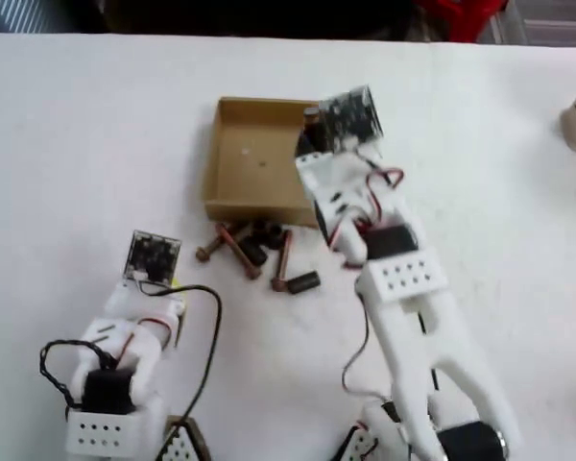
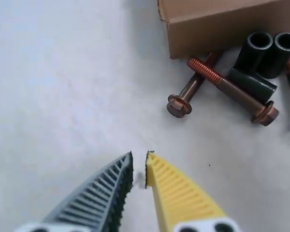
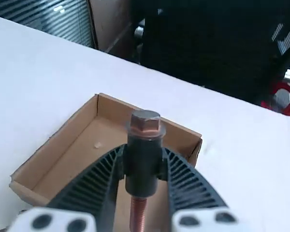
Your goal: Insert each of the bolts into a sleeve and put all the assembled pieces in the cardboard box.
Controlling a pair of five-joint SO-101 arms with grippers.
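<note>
Left gripper: parked nearest us, the left gripper has its grey and yellow fingers all but closed, with nothing between them, low over the white table.
Loose pile: just beyond it and in front of the box lie the copper bolts, at least three, crossed over one another, with black sleeves among them and touching them.
Right gripper: further out, the right gripper is clamped on a black sleeve. A bolt runs through it, head up and copper thread poking out below. That's one assembled piece.
Where it hangs: above the cardboard box, near its right side in the high view.
Box: open-topped, and the floor on show is bare cardboard but for a pale speck.
Progress: early, I'd say. One piece is built and poised for the drop but not yet released, and the whole pile still needs pairing and boxing.
Writing: none legible on the box, the parts or the arms.
</note>
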